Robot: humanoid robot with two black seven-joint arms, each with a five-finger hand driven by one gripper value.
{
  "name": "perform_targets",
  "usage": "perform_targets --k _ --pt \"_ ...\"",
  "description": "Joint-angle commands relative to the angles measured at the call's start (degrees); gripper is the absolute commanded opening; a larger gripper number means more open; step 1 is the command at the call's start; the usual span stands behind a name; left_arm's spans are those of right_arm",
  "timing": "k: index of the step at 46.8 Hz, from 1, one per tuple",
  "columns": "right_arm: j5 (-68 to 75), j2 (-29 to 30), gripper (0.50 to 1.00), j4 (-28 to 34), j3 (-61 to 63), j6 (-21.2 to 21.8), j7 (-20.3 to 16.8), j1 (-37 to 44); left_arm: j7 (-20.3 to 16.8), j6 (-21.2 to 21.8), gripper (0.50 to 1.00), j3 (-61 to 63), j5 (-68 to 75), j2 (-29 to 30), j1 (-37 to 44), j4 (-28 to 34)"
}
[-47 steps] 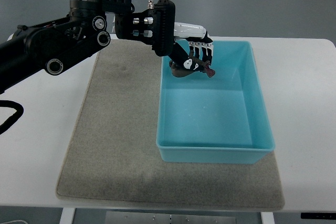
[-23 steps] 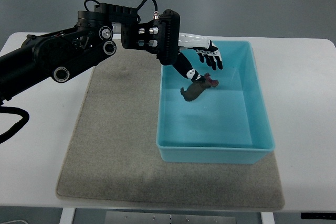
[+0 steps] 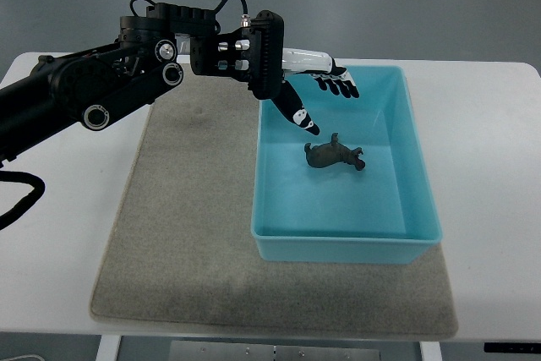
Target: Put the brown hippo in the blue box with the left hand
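Observation:
A small brown hippo [image 3: 333,155] lies on the floor of the blue box [image 3: 423,200], in its far half, apart from any hand. My left hand [image 3: 324,99] hovers over the box's far left corner, up and left of the hippo. Its fingers [image 3: 338,84] are spread and the thumb [image 3: 299,116] points down toward the toy, holding nothing. The black left arm [image 3: 110,90] reaches in from the picture's left edge. No right arm shows.
The box stands on the right part of a grey felt mat [image 3: 186,226], which lies on a white table [image 3: 490,166]. A black cable [image 3: 21,200] loops at the left edge.
My left hand has opened and let go of the hippo, which dropped onto the box floor. The hand has shifted slightly toward the far left.

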Motion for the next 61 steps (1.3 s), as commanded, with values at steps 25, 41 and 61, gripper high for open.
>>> perform_targets --k 25,41,61 --pt "0.05 0.00 0.936 0.00 0.00 0.00 0.00 0.00 0.00 9.36 0.857 -1.27 0.01 4.54 -1.14 16.38" --pt "0.05 0.00 0.936 0.00 0.00 0.00 0.00 0.00 -0.09 17.53 0.983 -1.19 -11.31 5.16 -0.70 26.85" --pt "0.05 0.00 0.936 0.00 0.00 0.00 0.00 0.00 0.09 22.98 0.992 -0.39 -51.92 4.89 1.76 32.91"
